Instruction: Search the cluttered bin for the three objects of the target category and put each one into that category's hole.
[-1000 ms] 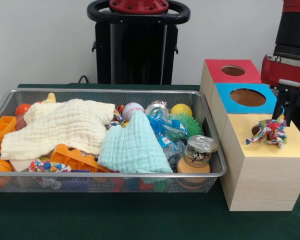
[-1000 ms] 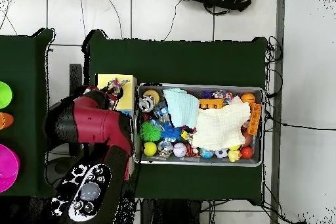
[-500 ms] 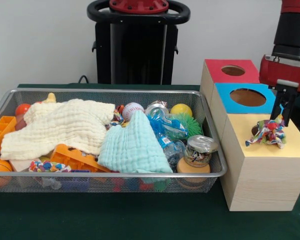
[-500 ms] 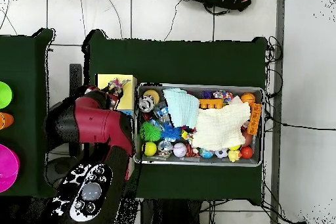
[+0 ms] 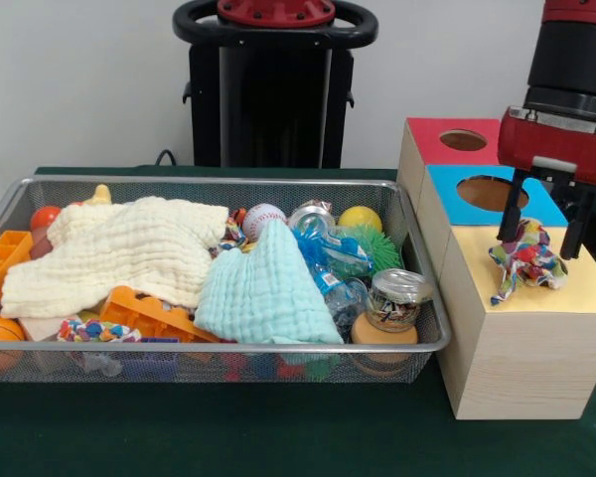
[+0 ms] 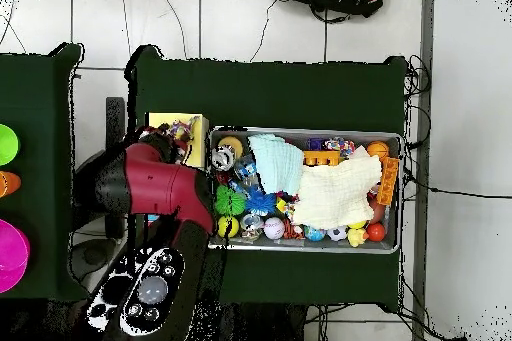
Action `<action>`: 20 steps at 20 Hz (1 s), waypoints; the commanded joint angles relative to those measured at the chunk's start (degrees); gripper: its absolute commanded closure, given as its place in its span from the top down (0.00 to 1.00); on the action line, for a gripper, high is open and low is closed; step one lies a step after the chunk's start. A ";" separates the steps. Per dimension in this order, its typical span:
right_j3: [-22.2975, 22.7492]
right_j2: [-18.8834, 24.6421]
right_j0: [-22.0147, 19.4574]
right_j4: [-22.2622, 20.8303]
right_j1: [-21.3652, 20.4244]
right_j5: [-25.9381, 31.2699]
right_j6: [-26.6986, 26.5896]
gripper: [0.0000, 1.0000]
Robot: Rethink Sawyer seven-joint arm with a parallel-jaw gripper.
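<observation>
Rope toy (image 5: 524, 264): multicoloured knotted bundle, lying between the 2 fingers on the yellow box top (image 5: 586, 290).
Claw (image 5: 544, 229): spread, released.

Front view: wire bin (image 5: 422, 343) at left; three boxes in a row at right. Rope toy (image 5: 523, 263) lies on the nearest box (image 5: 517, 348), gripper (image 5: 543, 238) directly above it, fingers straddling it.
</observation>
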 commanded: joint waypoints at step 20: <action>5.87 3.11 -0.22 3.57 -1.72 3.75 13.85 1.00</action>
